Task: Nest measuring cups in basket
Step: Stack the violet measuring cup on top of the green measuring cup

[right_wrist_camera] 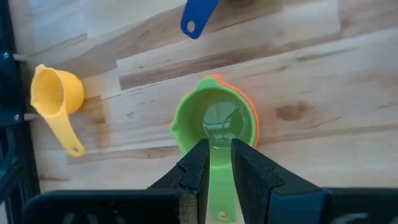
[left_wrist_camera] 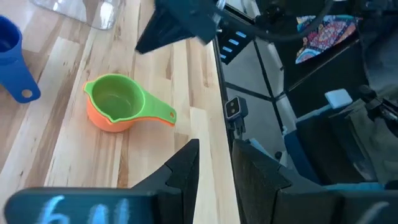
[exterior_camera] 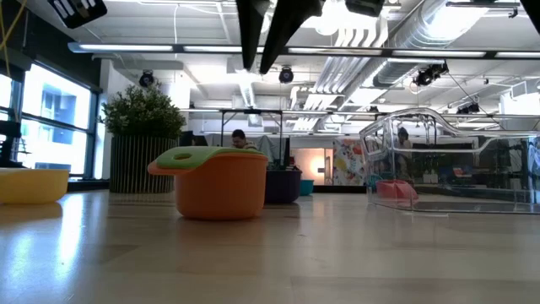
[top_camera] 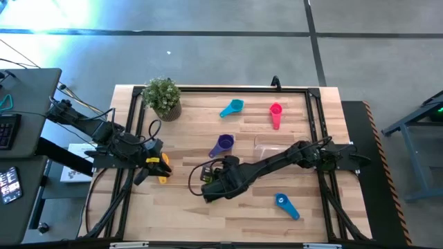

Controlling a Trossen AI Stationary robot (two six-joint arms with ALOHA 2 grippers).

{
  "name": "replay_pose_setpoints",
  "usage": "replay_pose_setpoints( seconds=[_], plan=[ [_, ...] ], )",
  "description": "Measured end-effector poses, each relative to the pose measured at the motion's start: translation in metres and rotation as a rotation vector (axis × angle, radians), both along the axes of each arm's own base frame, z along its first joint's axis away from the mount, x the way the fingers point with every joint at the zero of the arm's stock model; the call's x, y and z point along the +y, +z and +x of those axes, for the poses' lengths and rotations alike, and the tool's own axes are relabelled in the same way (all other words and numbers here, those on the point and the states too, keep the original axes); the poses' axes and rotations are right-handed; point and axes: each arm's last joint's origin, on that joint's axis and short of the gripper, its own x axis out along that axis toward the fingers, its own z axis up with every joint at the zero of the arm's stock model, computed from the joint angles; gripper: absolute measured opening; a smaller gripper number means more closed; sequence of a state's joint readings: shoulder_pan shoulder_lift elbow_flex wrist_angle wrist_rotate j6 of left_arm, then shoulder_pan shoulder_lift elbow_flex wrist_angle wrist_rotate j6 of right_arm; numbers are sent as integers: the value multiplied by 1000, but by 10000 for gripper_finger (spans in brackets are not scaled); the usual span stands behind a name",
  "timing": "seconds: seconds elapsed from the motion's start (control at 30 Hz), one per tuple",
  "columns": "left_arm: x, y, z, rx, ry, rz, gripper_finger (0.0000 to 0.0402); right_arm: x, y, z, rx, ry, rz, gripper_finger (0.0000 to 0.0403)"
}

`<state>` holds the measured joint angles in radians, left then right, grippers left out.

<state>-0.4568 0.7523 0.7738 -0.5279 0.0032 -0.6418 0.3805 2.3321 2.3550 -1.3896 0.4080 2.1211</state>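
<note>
A green measuring cup [right_wrist_camera: 214, 121] sits nested in a salmon one [exterior_camera: 221, 190], and the stack stands upright on the table. My right gripper [right_wrist_camera: 216, 146] hangs well above it [exterior_camera: 260, 63], pointing down, its fingers a narrow gap apart and empty; the green handle shows below that gap. In the high view this gripper [top_camera: 208, 185] hides the stack. My left gripper [top_camera: 149, 166] hovers open near the table's left edge, above a yellow cup [top_camera: 163, 173] lying on the table. The clear basket [top_camera: 273, 149] stands right of centre.
Light blue [top_camera: 232, 108] and magenta [top_camera: 275, 114] cups lie toward the far edge, a purple one [top_camera: 223, 144] at centre, a blue one [top_camera: 286, 205] near the front. A potted plant [top_camera: 163, 97] stands at the far left corner. A black frame borders the table.
</note>
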Motion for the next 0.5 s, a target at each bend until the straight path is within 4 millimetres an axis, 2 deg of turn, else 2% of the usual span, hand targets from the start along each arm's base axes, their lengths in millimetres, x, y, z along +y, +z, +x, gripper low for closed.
replay_pose_setpoints(
  seconds=[0.5],
  plan=[
    [5,0,2,32,290,-119,87,-28,88,-56,55,285,-165,60]
  ],
)
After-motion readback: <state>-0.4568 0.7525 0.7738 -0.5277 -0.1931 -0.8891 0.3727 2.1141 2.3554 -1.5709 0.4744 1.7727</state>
